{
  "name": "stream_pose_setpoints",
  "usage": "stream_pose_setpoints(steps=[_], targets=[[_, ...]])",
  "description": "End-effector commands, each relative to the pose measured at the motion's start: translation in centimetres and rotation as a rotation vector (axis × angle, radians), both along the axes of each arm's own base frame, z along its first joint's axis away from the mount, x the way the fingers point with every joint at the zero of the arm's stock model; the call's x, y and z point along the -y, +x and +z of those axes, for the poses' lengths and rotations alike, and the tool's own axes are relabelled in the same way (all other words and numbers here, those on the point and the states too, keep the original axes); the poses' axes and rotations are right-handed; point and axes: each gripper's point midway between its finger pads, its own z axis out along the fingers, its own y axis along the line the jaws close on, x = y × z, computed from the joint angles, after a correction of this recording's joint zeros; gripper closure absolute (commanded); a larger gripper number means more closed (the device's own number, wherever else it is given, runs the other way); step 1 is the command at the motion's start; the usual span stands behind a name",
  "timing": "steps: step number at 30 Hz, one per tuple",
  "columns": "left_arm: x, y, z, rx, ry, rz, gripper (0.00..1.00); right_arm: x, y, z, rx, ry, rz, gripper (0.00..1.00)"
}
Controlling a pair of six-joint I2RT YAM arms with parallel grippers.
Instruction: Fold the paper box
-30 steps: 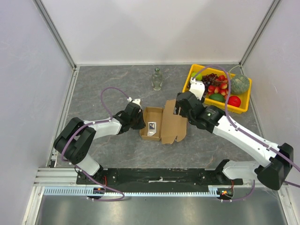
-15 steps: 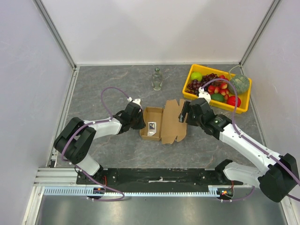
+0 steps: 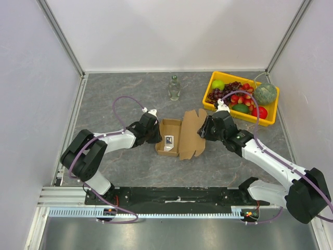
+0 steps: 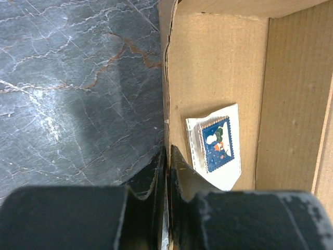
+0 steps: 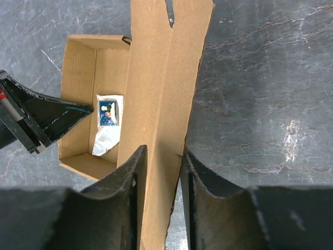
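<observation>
The box (image 3: 177,138) lies on the grey table (image 3: 119,88), about midway between the two arms. It is brown cardboard. Its left part is an open tray with low walls, and its right part is a broad flap (image 3: 191,136) that is raised off the table and tilted. A small white packet (image 3: 168,140) with a blue picture lies flat on the tray floor, nearer the left wall.

The left end effector (image 3: 154,134) reaches in from the left. Its fingers (image 4: 156,172) are pressed together on the tray's left wall, one finger outside it and one inside. The pinch sits just beside the packet without touching it.

The right end effector (image 3: 203,130) comes in from the right, at the flap's right edge. In the right wrist view the flap runs up between its two fingers (image 5: 134,182), which stand close on either side of the cardboard. They are closing but not yet clamping it.

A clear bottle (image 3: 174,87) stands upright on the far side of the table, well apart from the box. A yellow tray (image 3: 274,107) of fruit sits at the far right, beyond the right arm.
</observation>
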Motion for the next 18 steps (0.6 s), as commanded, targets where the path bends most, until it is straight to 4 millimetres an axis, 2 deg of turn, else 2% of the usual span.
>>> stream_pose_setpoints(steps=[1, 8, 18], targets=[[-1.1, -2.0, -1.9, -0.098, 0.073, -0.038, 0.85, -1.2, 0.7, 1.0, 0.060, 0.052, 0.048, 0.66], [-0.6, -1.7, -1.3, -0.094, 0.075, -0.057, 0.80, -2.0, 0.9, 2.0, 0.102, 0.086, 0.090, 0.74], [0.1, -1.6, -0.4, -0.080, 0.100, -0.066, 0.67, -3.7, 0.9, 3.0, 0.112, 0.149, 0.155, 0.76]])
